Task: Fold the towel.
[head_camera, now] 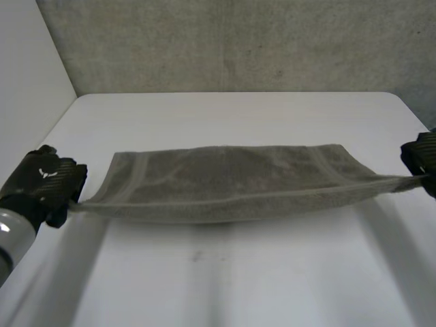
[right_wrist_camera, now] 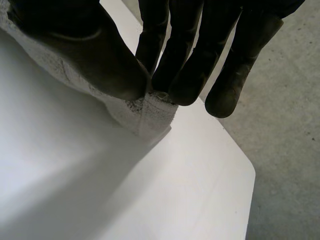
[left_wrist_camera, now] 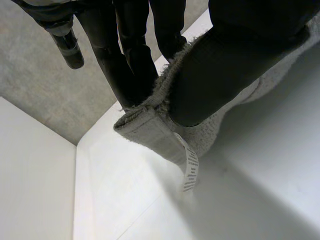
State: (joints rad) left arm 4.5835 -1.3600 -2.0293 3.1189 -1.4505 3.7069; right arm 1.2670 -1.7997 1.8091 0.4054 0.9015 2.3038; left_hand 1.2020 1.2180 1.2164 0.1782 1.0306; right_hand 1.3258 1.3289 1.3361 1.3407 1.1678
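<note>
Pinching the towel [head_camera: 225,184] at both ends: left hand [head_camera: 48,180] at the left edge of the frame, thumb pressed against fingers on a corner beside the care label [left_wrist_camera: 190,170]; right hand [head_camera: 421,155] at the right edge, thumb and fingertips nipping the opposite corner. Stretched lengthwise left to right above the bench [head_camera: 218,279], sagging mid-span, far edge seemingly resting down. Equally near either hand; probably calls for carrying the held edge toward the far one. Right hand mostly cut off. Unclear whether already doubled.
</note>
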